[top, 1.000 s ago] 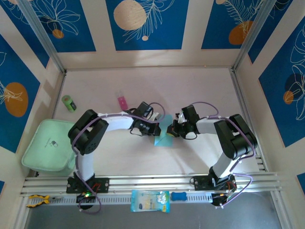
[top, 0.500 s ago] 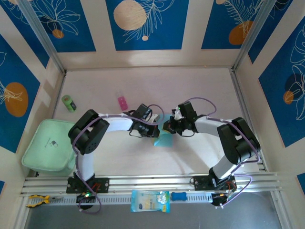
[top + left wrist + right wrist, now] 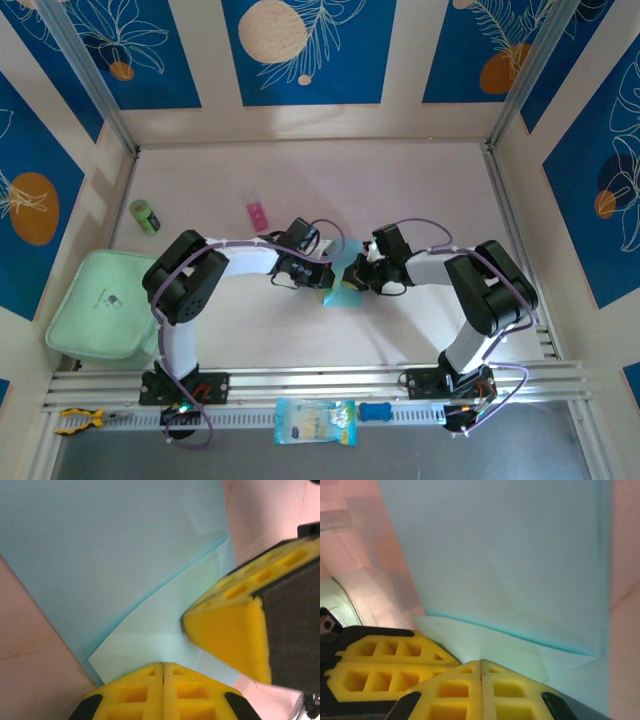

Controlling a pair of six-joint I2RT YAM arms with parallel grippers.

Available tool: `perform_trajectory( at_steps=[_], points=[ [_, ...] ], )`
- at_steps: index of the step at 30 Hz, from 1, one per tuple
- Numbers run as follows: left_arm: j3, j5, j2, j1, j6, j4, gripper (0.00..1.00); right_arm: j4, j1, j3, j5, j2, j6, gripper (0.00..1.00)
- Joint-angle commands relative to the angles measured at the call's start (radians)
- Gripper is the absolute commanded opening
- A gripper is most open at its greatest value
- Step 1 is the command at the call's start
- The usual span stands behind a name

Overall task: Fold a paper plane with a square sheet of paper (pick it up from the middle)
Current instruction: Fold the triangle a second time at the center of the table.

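Observation:
The square sheet of paper [image 3: 342, 294] is light cyan and lies on the pale table between the two arms, partly hidden under the grippers. In the left wrist view a paler folded flap [image 3: 165, 630] lies over the darker sheet [image 3: 100, 545]. My left gripper [image 3: 164, 664] is shut, its tips resting on the flap's near edge. My right gripper [image 3: 481, 662] is also shut, and its tips press on the same flap [image 3: 490, 642]. From above, the left gripper [image 3: 325, 277] and right gripper [image 3: 353, 277] almost touch. The right one's yellow fingers [image 3: 230, 635] show in the left wrist view.
A small pink block [image 3: 256, 213] and a green cylinder [image 3: 145, 216] lie at the back left. A mint plastic box sits at the left edge. A blue-and-yellow packet [image 3: 315, 421] and a blue piece [image 3: 375, 411] rest on the front rail.
My right gripper has moved left and nearer, close to the left gripper and onto the paper. The left arm has stayed put. Less of the sheet shows from above.

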Motion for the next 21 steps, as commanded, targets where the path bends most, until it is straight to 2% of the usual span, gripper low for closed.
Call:
perform_trajectory(
  at_steps=[1, 10, 16, 21],
  points=[
    [-0.052, -0.109, 0.044, 0.005, 0.025, -0.126, 0.00, -0.049, -0.065, -0.010, 0.067, -0.001, -0.007, 0.01],
    [-0.058, -0.113, 0.041, 0.006, 0.026, -0.127, 0.00, -0.124, -0.136, 0.036, 0.143, -0.042, -0.031, 0.01],
    [-0.058, -0.112, 0.035, 0.005, 0.024, -0.127, 0.00, -0.111, -0.097, 0.024, 0.129, -0.138, -0.053, 0.02],
    [-0.054, -0.109, 0.029, 0.006, 0.026, -0.130, 0.00, -0.038, -0.036, 0.017, 0.060, -0.116, -0.033, 0.01]
  ],
)
